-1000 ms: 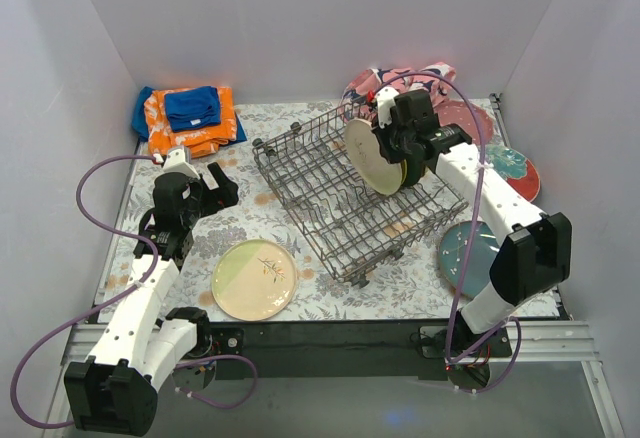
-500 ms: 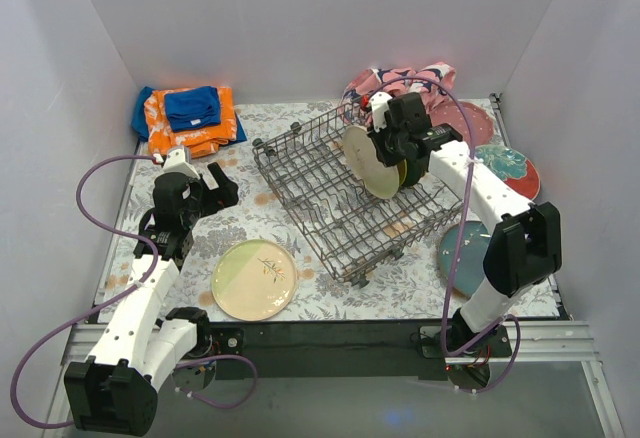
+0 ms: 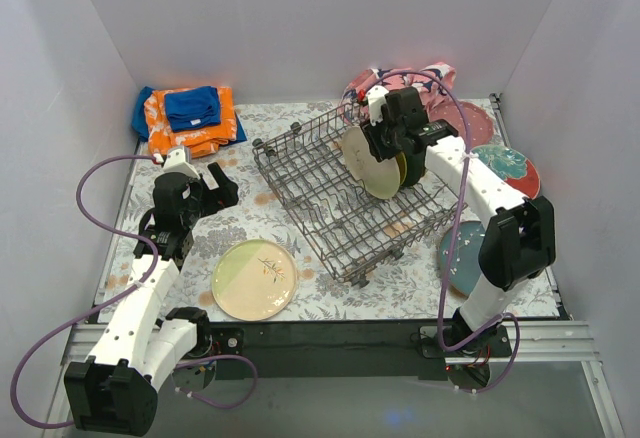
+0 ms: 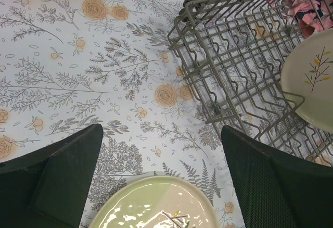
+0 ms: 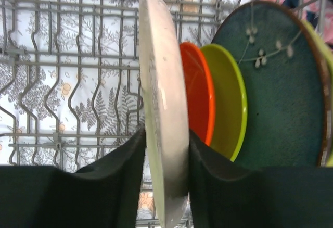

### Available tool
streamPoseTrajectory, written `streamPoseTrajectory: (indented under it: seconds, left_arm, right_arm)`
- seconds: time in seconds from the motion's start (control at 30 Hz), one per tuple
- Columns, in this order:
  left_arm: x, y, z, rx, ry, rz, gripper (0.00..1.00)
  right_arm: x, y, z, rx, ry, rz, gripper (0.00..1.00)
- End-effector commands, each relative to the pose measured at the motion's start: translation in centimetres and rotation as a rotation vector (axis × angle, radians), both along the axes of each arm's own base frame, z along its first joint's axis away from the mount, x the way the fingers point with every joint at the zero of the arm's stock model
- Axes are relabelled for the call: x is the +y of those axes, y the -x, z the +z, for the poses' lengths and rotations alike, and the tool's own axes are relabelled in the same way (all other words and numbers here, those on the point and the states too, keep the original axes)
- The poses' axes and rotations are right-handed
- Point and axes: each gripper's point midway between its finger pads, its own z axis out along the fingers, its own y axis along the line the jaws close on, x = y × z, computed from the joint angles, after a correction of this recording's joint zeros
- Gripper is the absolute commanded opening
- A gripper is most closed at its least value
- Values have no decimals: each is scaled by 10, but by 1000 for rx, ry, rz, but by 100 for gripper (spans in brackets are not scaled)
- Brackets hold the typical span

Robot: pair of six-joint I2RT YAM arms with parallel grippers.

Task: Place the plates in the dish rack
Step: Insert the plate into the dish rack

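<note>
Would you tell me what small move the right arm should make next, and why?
Probably open the right end effector fully and lift away: the cream plate already stands on edge in the dish rack beside the orange plate.

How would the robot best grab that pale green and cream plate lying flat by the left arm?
Probably by its rim. The plate lies flat on the table, so its faces cannot be pinched; the slightly raised edge is the only hold. The open left hand would best come down from above onto the edge nearest it, one finger inside the rim, one outside.
</note>
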Motion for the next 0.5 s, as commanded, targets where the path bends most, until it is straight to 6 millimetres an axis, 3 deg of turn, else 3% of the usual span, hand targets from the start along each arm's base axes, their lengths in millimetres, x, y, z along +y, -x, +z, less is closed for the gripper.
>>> streamPoseTrajectory:
  seconds: [0.0, 0.33, 0.37, 0.47]
  left_arm:
    - [3, -2, 10, -30, -20, 4, 96]
    - [2, -3, 7, -17, -19, -2, 96]
    - [1, -3, 6, -16, -18, -1, 96]
    - [-5, -3, 5, -8, -3, -33, 96]
  right_arm:
    - [10, -17, 59, -166, -70, 19, 44]
    - [-1, -9, 86, -242, -42, 24, 54]
    - [-2, -8, 88, -253, -37, 34, 60]
    - [-5, -3, 98, -281, -28, 50, 65]
